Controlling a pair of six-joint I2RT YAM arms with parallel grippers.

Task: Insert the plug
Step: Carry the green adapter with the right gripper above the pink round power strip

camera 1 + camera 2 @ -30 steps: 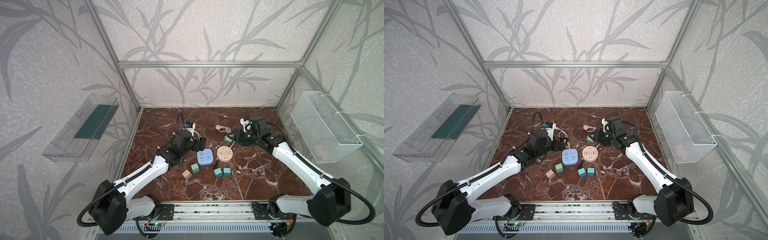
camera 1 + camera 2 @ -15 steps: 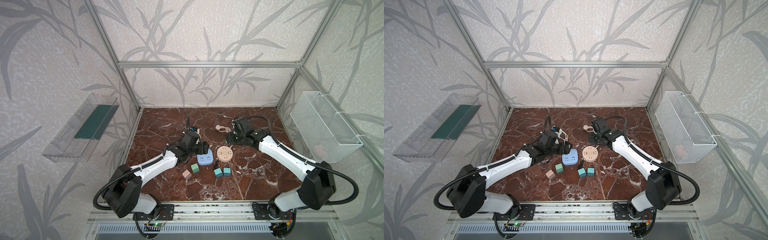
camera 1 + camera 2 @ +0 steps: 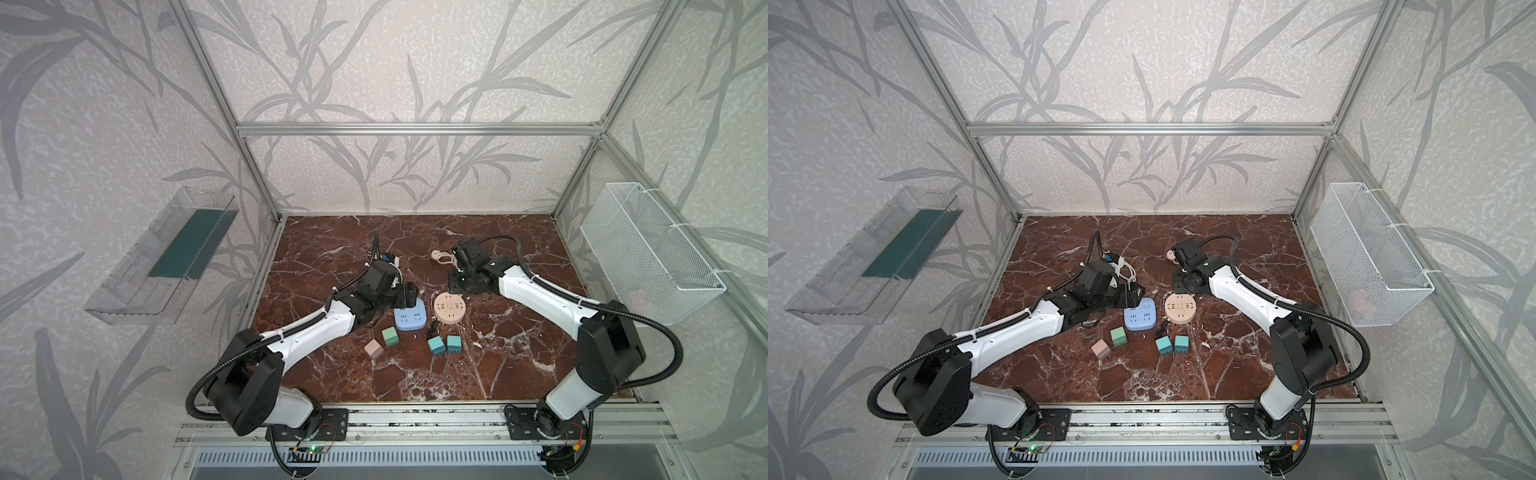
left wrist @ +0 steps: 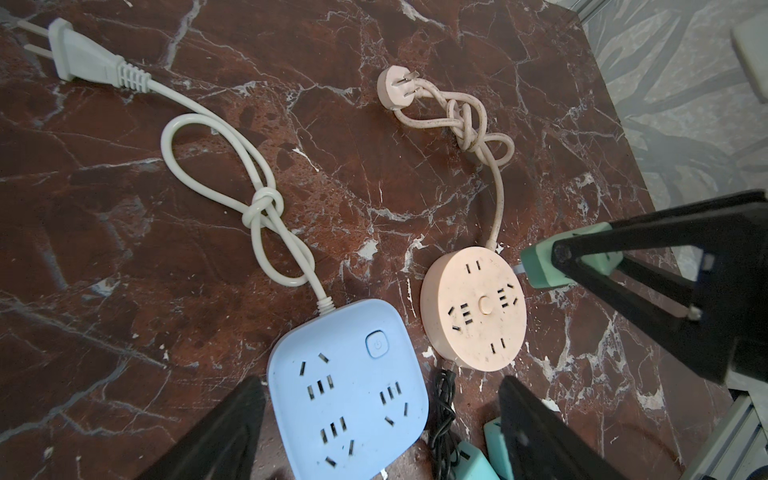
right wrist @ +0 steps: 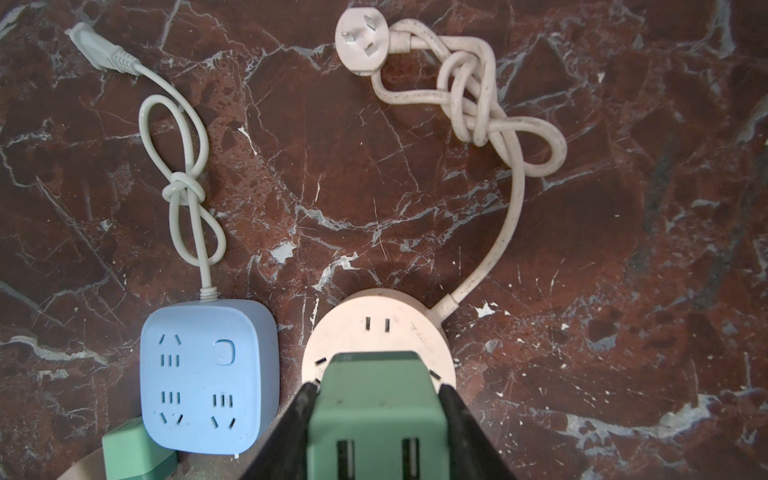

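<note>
My right gripper (image 5: pixel 378 390) is shut on a green plug cube (image 5: pixel 374 415), whose two slots face the wrist camera. In the left wrist view the same plug (image 4: pixel 540 266) hangs just off the rim of the round pink socket (image 4: pixel 473 307), apart from it. The square blue socket strip (image 4: pixel 349 395) lies beside the round one. My left gripper (image 4: pixel 380 384) hovers open over the blue strip, with a finger on each side. In both top views the grippers (image 3: pixel 409 293) (image 3: pixel 457 282) sit at the far edges of the blue strip (image 3: pixel 1140 318) and the round socket (image 3: pixel 1179 308).
On the marble in front of the sockets lie a green cube (image 3: pixel 390 336), a pink cube (image 3: pixel 373 348), two teal cubes (image 3: pixel 435 345) and a black cable (image 4: pixel 444 399). Knotted cords with a white plug (image 4: pixel 79 54) and a pink plug (image 4: pixel 395 89) lie behind. A wire basket (image 3: pixel 648 249) hangs on the right wall.
My left gripper has dropped lower at the far edge of the blue strip. The right wrist has turned and dropped closer to the round socket, still holding the green plug.
</note>
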